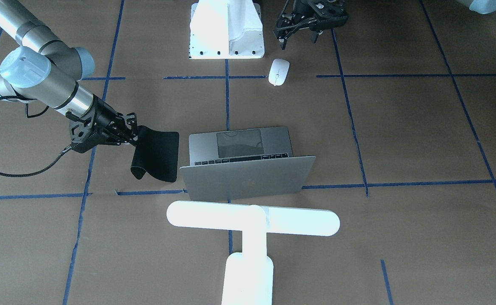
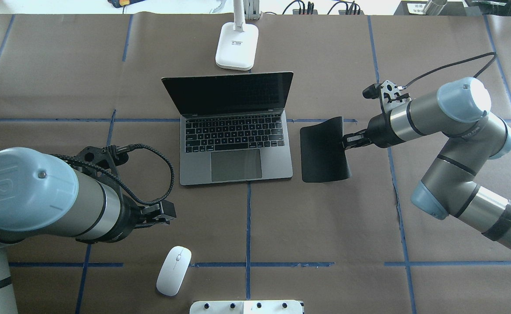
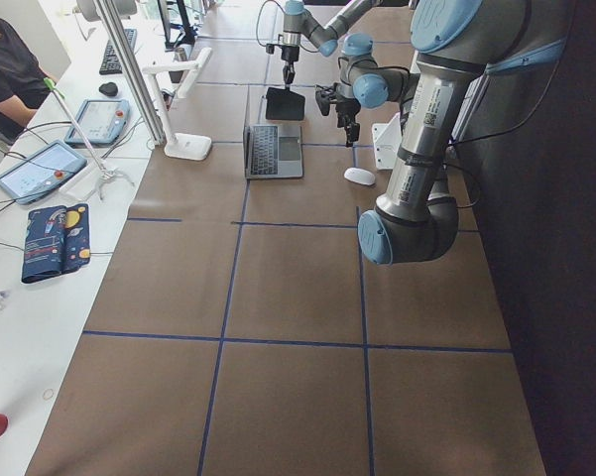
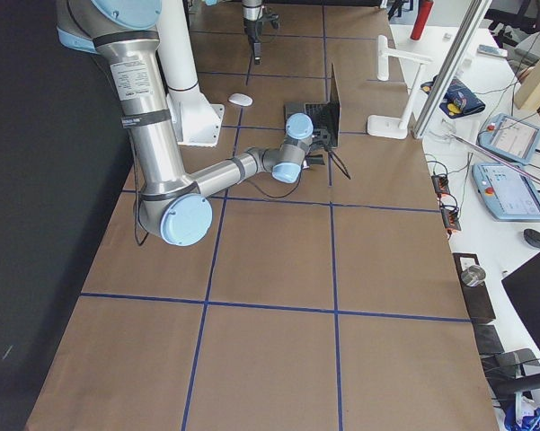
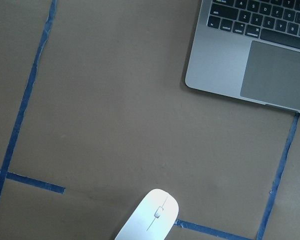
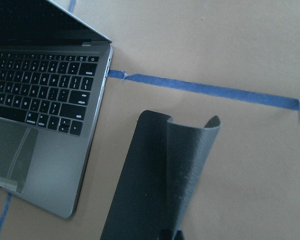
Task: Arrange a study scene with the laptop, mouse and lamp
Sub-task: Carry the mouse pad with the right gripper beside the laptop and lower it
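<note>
At the laptop's (image 2: 238, 152) three o'clock, a black mat (image 2: 323, 152) is clamped by the right pincer (image 2: 347, 140); the left pincer (image 1: 298, 40) is held apart.

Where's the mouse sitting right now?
Overhead view: the small glossy white oval mouse lies on the robot's left, just below the left claw, left-front of the open silver-grey laptop.

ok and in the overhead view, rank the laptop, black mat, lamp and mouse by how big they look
1. laptop
2. black mat
3. lamp, of which only the base and a bit of stem show
4. mouse
The frame's top edge cuts off the lamp, so its place counts only the visible part.
</note>
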